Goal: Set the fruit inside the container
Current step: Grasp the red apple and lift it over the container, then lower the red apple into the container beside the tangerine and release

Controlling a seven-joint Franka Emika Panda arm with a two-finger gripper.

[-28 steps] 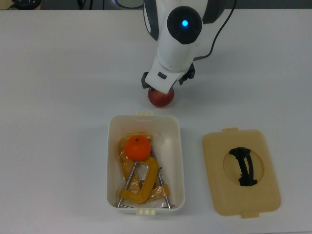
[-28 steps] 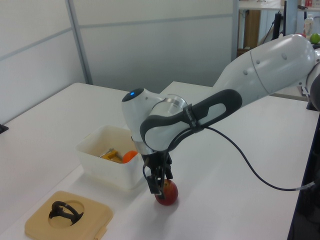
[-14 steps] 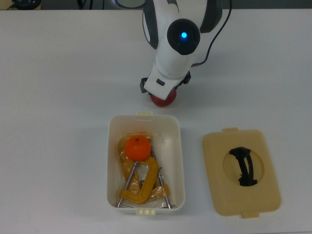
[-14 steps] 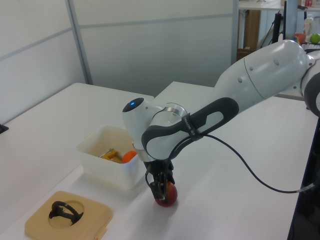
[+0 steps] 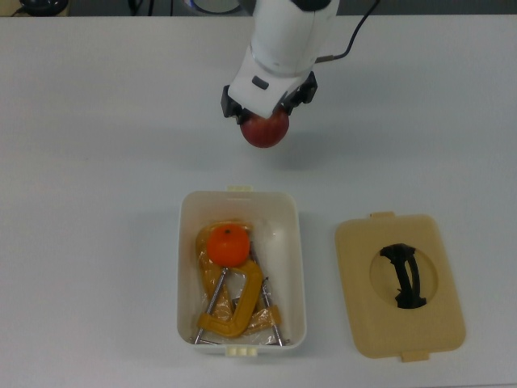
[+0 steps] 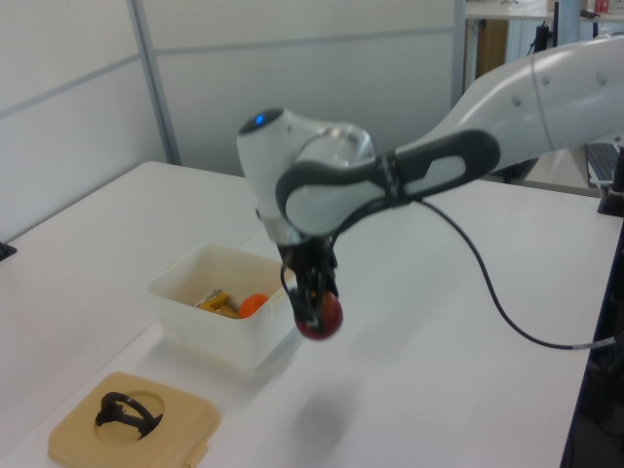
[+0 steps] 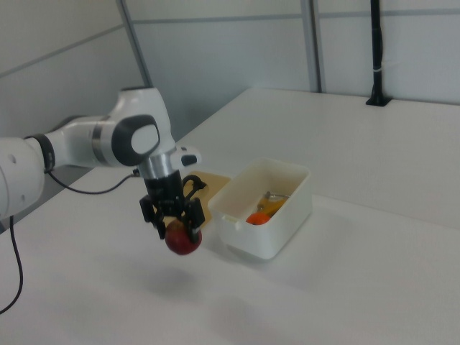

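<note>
A plain white table [image 5: 97, 162] fills the scene, with pale partition walls behind it in the left view. Our gripper [image 5: 266, 109] is clenched on the apple [image 5: 265, 129], and where a second ago the apple sat on the table under our fingers, it now hangs clear of the surface; the left view shows a soft shadow on the table below it and the right view shows open air under the fruit. So the grasp has held through the lift, and we judge the picking step done and the carry next. The container [image 5: 297, 267] lies just below our gripper in the top view, near but not under it, and it already holds the tangerine [image 5: 229, 244] resting on the yellow clamps [image 5: 234, 311]. The tan lid [image 5: 400, 284] lies beside the box, further from us, out of the way. We still need to bring the apple over the open box and lower it in.
</note>
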